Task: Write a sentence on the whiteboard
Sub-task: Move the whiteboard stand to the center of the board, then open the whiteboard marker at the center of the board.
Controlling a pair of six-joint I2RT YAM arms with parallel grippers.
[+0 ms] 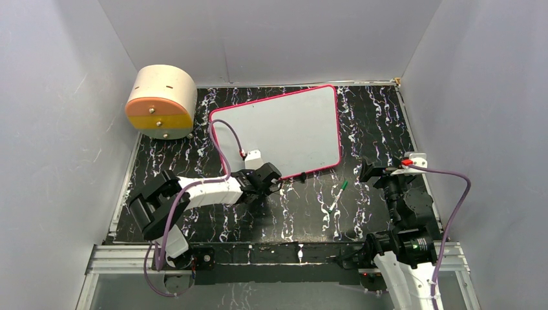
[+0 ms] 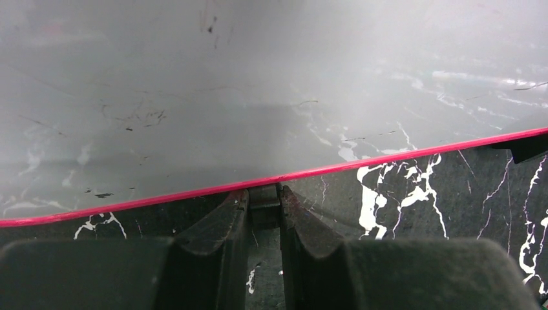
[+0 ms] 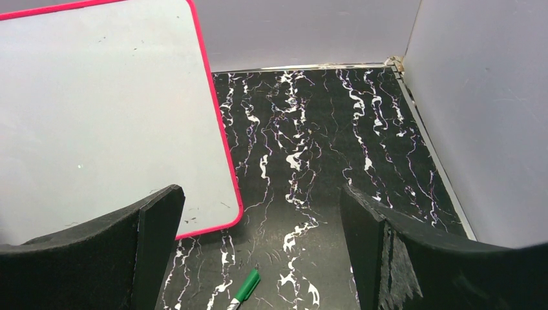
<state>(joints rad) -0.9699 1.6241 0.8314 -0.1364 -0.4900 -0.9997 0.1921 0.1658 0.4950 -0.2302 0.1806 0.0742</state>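
Top external view: we see the whiteboard (image 1: 284, 129) lying flat at the table's (image 1: 304, 219) far centre, skewed. Left pincer (image 2: 263, 194) meets its near rim, fingers closed narrowly on a small dark tab (image 2: 263, 201) there. Right pincer (image 3: 260, 194) is spread wide, apart from the board's right edge, with a green pen (image 3: 245, 287) below it.

Pen (image 1: 337, 196) before whiteboard (image 1: 284, 129) (near its right corner).
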